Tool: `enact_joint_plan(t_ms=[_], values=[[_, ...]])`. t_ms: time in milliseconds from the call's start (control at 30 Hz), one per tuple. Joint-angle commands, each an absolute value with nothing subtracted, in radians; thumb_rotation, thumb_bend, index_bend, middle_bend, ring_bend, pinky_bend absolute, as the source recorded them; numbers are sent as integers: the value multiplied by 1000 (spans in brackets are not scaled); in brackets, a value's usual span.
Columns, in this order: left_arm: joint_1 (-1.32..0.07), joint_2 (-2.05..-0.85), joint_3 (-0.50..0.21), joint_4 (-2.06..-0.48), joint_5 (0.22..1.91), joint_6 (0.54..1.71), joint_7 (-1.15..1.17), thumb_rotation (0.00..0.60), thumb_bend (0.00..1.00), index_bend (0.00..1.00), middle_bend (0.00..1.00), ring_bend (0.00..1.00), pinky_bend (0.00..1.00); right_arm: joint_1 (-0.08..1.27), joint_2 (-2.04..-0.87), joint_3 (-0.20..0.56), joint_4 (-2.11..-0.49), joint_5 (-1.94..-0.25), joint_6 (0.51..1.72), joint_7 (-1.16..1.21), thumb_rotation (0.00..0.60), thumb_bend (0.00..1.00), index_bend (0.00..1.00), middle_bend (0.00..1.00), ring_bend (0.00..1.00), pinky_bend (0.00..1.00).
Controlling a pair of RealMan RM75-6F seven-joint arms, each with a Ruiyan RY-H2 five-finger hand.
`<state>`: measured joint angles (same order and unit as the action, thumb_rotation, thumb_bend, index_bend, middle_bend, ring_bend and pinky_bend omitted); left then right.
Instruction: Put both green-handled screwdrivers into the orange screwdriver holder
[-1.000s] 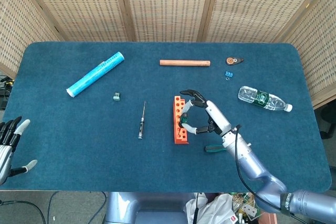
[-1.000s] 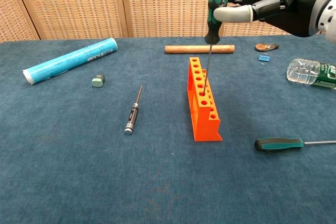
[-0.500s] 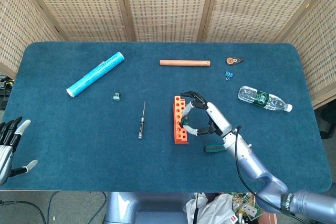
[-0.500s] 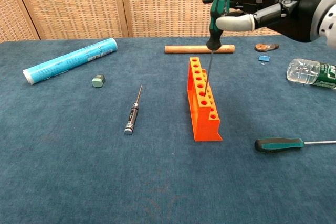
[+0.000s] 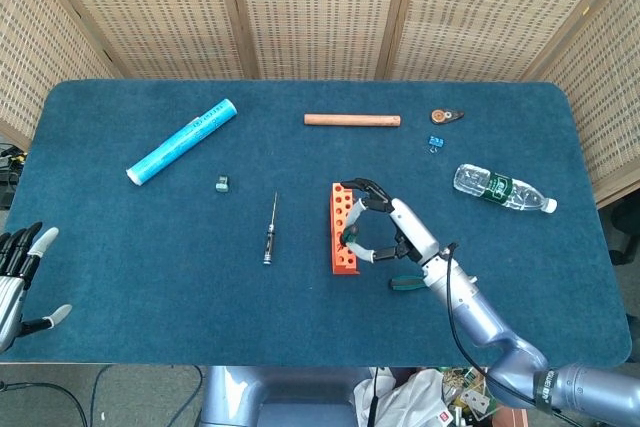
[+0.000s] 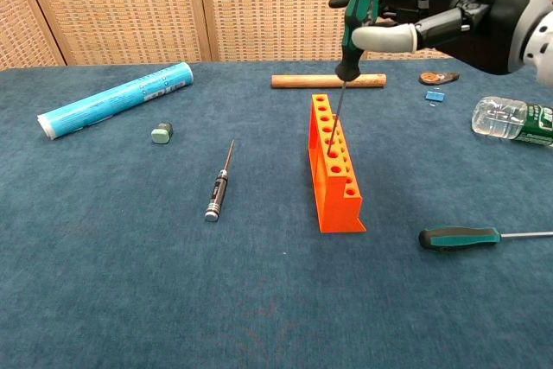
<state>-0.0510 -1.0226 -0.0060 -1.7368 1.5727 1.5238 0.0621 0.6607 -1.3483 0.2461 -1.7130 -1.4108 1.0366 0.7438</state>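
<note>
Though printed, blue tube (image 6: 115, 99) and bottle (image 6: 513, 119) labels unreadable.

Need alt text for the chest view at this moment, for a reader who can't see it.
The right hand holds a green-handled screwdriver upright, its shaft reaching down to the holes of the orange screwdriver holder on the blue table. A second green-handled screwdriver lies to the holder's right and a small black screwdriver to its left.

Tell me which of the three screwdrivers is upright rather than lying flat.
The green-handled screwdriver pinched by the right hand, shaft pointing down into the orange holder. The other green-handled one and the black-handled one lie flat on the table.
</note>
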Motion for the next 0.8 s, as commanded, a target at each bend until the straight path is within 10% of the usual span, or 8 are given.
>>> enact_joint_plan(t_ms=[33, 800], values=[[-51, -1023, -6, -1737, 1573, 1523, 64, 600, 0, 0, 0, 0, 0, 659, -1344, 246, -1717, -1415, 1040, 747, 600, 445, 633, 133, 0, 0], [-54, -1026, -2, -1738, 1573, 1517, 71, 600, 0, 0, 0, 0, 0, 646, -1319, 212, -1735, -1460, 1049, 766, 600, 446, 633, 134, 0, 0]])
